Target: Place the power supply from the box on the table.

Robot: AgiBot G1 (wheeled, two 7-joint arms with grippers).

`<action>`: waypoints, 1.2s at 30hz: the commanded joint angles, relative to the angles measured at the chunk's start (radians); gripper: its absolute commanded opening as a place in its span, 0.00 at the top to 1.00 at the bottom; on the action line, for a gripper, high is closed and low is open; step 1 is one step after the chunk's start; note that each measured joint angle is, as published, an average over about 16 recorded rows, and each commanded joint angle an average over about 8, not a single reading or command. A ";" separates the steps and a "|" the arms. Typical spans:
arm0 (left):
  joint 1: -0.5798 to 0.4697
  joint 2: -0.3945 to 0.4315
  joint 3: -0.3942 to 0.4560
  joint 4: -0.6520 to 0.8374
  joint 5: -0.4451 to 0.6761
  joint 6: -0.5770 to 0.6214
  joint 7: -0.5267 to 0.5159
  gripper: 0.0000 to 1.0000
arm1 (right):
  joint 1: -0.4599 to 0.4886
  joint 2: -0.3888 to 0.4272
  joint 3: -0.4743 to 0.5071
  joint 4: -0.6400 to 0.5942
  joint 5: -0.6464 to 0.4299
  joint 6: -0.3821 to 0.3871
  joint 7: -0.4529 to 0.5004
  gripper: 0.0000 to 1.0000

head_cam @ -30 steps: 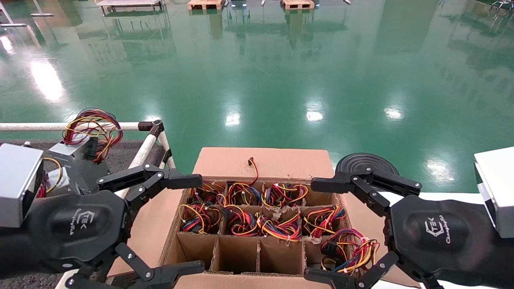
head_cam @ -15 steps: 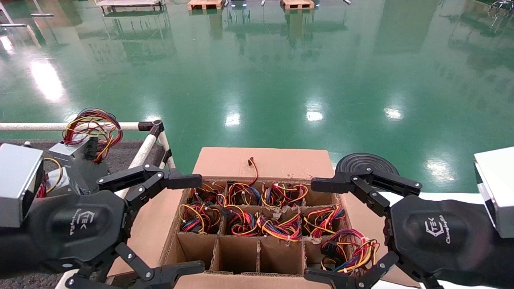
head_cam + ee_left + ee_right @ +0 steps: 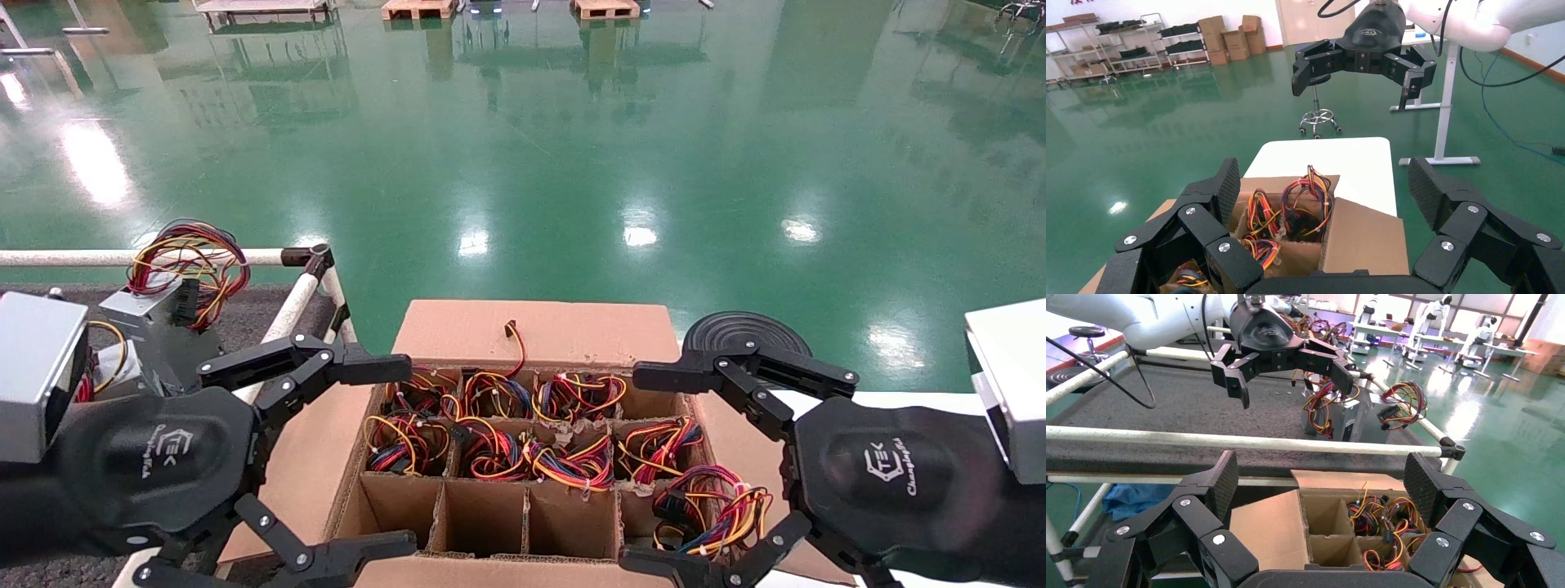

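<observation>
The brown box (image 3: 539,331) stands open between my two grippers. Most of its cells hold power supplies, which show as bundles of red, yellow and black wires (image 3: 572,396). Three near cells (image 3: 484,516) are bare. Two more power supplies (image 3: 155,314) stand on the dark grey table (image 3: 249,314) at the left. My left gripper (image 3: 388,456) hovers open at the box's left side, holding nothing. My right gripper (image 3: 650,469) hovers open at the box's right side, also holding nothing. Each wrist view looks down past open fingers (image 3: 1223,187) (image 3: 1420,481) into the box (image 3: 1364,239) (image 3: 1266,527).
A white tube rail (image 3: 302,298) edges the table beside the box's left flap. A black round stool seat (image 3: 739,329) sits behind the right gripper. The box rests on a white surface (image 3: 1321,159). Glossy green floor (image 3: 523,163) lies beyond.
</observation>
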 commanded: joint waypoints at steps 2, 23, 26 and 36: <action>0.000 0.000 0.000 0.000 0.000 0.000 0.000 0.00 | 0.000 0.000 0.000 0.000 0.000 0.000 0.000 1.00; -0.107 -0.010 0.158 0.023 0.181 -0.107 0.017 0.00 | 0.000 0.000 0.000 0.000 0.000 0.000 0.000 1.00; -0.143 0.002 0.197 0.026 0.224 -0.131 0.013 0.00 | 0.000 0.000 0.000 0.000 0.000 0.000 0.000 1.00; -0.206 0.047 0.297 0.038 0.282 -0.201 0.044 0.00 | 0.000 0.000 0.000 0.000 0.000 0.000 0.000 1.00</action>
